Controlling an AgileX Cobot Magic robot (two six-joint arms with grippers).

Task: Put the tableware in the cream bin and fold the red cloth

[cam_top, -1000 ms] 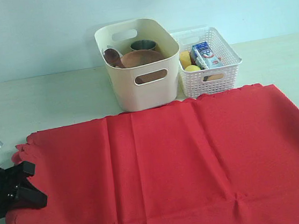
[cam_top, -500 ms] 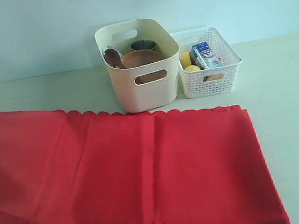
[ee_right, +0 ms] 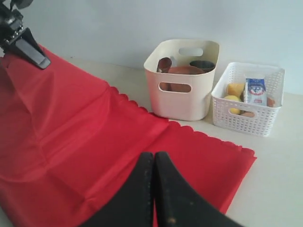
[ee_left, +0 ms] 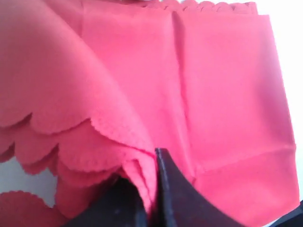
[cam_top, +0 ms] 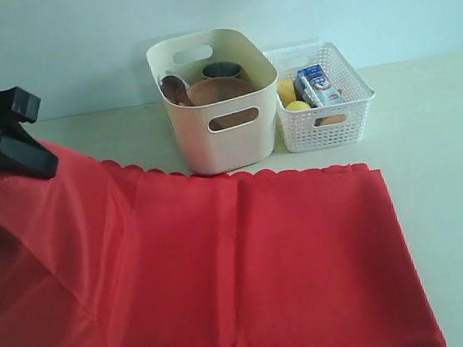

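Left gripper [ee_left: 152,182] pinches the cloth's [cam_top: 250,263] edge above the counter [cam_top: 445,141]; right gripper [ee_right: 154,158] hangs pressed together, empty.

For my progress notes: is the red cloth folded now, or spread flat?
Partly folded. The left gripper pinches a scalloped edge of the red cloth and holds it raised; the rest lies flat before the cream bin.

Bare bench [cam_top: 452,198] lies open to the right of the red cloth [cam_top: 267,261] and to the left of the cream bin [cam_top: 224,141]. The bin and the white basket [cam_top: 326,125] stand just beside each other and block the back. The left end effector [cam_top: 35,137] holds the cloth's left part raised, as a barrier.
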